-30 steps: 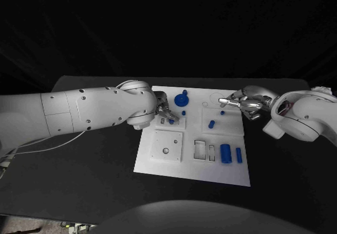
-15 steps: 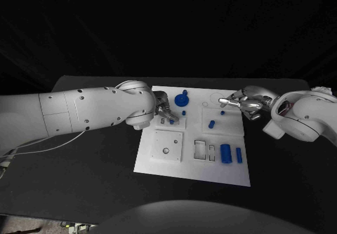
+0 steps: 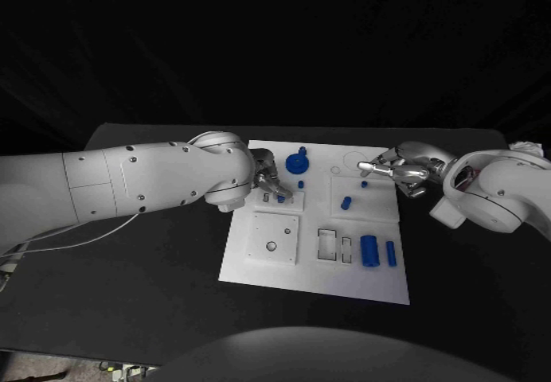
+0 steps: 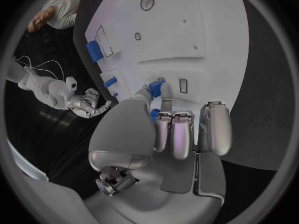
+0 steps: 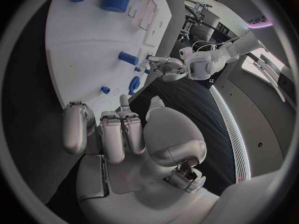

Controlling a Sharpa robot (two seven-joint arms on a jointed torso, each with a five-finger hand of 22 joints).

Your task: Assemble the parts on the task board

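Change: I see none vs 1 s back, both arms static.
L hand (image 3: pixel 271 185): pinches small blue peg (image 3: pixel 280 198) at fingertips, over white plastic task board (image 3: pixel 310 274).
R hand (image 3: pixel 398 169): fingers apart, empty, at board's edge.
Meaning: prob. insertion stalled.

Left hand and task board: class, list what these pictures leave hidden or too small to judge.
- Whether the left hand actually grips the small blue part: head view too small; in the left wrist view the fingers cover the contact.
- What the small dark slots on the task board are for: too small in the head view.
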